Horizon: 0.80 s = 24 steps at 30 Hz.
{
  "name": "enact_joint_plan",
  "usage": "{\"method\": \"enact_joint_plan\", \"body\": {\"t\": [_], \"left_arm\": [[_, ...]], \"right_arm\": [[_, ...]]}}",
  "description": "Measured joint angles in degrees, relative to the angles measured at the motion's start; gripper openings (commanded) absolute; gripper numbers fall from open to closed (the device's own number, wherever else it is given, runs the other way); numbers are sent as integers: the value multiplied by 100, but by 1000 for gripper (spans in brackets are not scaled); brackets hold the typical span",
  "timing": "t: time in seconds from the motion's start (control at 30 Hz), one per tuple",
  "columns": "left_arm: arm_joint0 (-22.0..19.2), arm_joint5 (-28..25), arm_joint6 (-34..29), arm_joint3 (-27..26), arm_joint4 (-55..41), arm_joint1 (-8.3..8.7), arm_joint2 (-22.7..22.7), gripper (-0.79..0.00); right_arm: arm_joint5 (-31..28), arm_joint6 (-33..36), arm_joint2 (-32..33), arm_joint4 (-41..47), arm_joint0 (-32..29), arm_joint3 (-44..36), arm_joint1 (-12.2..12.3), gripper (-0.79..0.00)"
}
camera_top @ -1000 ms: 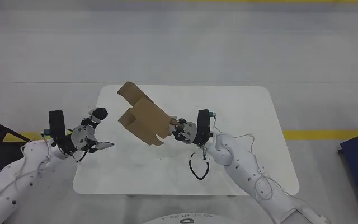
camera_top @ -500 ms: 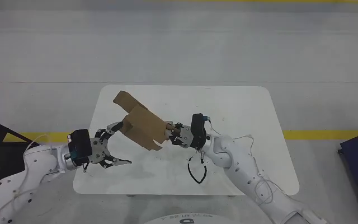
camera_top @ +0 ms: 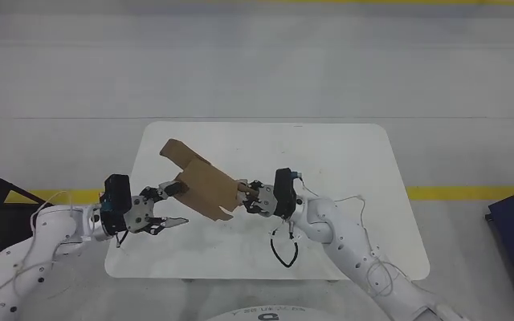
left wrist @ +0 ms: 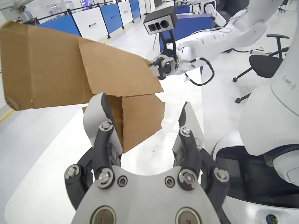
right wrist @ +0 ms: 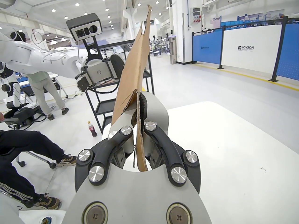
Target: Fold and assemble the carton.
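1. Top view showed the brown carton held up in the air over the white table, between the two arms.
2. The right gripper was squeezed tight on one edge of the carton.
3. The left gripper was spread wide at the other end, gripping nothing.
4. A hanging flap of the carton sat between its fingers, right beside one of them.
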Motion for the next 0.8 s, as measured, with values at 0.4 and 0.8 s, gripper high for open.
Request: {"method": "enact_joint_plan", "body": {"t": [0.4, 0.8], "left_arm": [[-364, -529, -1159, 12, -731, -167, 266, -465], [-514, -923, -1545, -247, -826, -144, 365, -671]], "right_arm": [[-28, -42, -20, -142, -32, -14, 0, -785], [106, 136, -46, -186, -29, -13, -5, -785]]}}
